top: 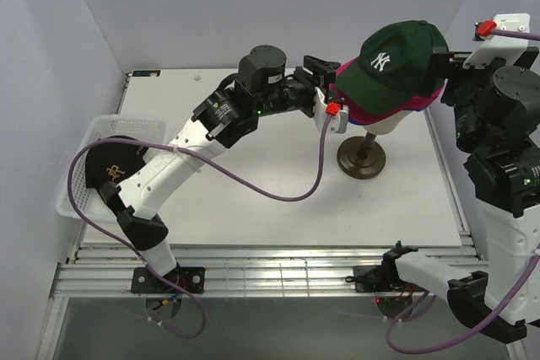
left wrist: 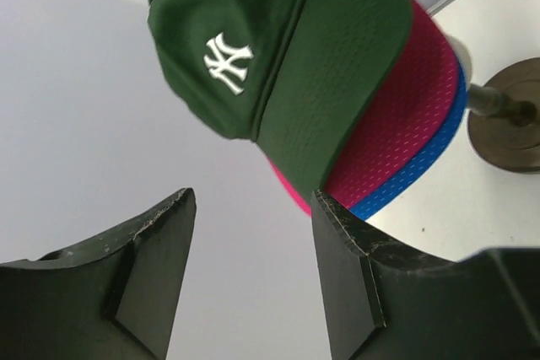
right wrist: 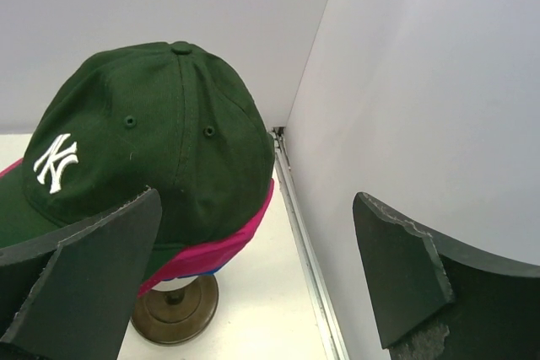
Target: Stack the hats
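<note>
The dark green NY cap [top: 392, 56] sits on top of the magenta pink cap [top: 429, 100] on the mannequin head. The left wrist view shows the green cap [left wrist: 278, 48], the pink brim [left wrist: 396, 124] and the royal blue brim [left wrist: 426, 166] stacked under one another. The black cap with the gold emblem [top: 114, 170] lies in the basket at the left. My left gripper [top: 331, 90] is open and empty just off the brims, also in its wrist view [left wrist: 253, 200]. My right gripper [top: 445, 69] is open and empty behind the green cap [right wrist: 160, 149], also in its wrist view [right wrist: 257, 200].
The cream mannequin head [top: 396, 126] stands on a dark round base [top: 361, 159] at the back right of the table. The white mesh basket [top: 84, 145] sits at the left edge. Walls close in on both sides; the right wall is close to my right gripper.
</note>
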Available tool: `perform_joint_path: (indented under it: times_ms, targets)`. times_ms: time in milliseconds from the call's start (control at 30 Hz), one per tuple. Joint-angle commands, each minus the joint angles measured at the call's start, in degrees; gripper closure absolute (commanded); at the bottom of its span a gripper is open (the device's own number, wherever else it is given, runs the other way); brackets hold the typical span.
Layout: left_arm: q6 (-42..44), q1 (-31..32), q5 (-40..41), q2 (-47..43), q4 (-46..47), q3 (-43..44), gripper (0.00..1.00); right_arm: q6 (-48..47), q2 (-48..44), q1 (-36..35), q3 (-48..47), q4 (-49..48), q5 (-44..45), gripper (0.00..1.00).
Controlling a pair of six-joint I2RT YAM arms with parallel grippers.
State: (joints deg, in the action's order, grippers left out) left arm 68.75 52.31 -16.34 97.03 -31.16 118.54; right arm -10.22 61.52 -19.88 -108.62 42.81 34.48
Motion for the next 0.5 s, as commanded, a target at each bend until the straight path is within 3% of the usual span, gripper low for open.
perform_joint_path:
  times_ms: [0, 267, 467]
  targets:
    - [0.77, 0.42, -5.81, -0.79, -2.24, -0.76, 0.32, -1.73, -1.05, 0.37, 1.39, -3.69, 0.68, 0.0]
    - [2.35, 2.87, -2.92, 0.96, -1.37, -2.44, 0.33, -2.17, -1.4, 0.37, 4.11, -4.93, 0.15, 0.0]
    - [3.23, 3.76, 0.25, 2.46, 2.5, -3.05, 0.44, -2.26, -2.45, 0.37, 5.43, -5.19, -0.29, 0.0]
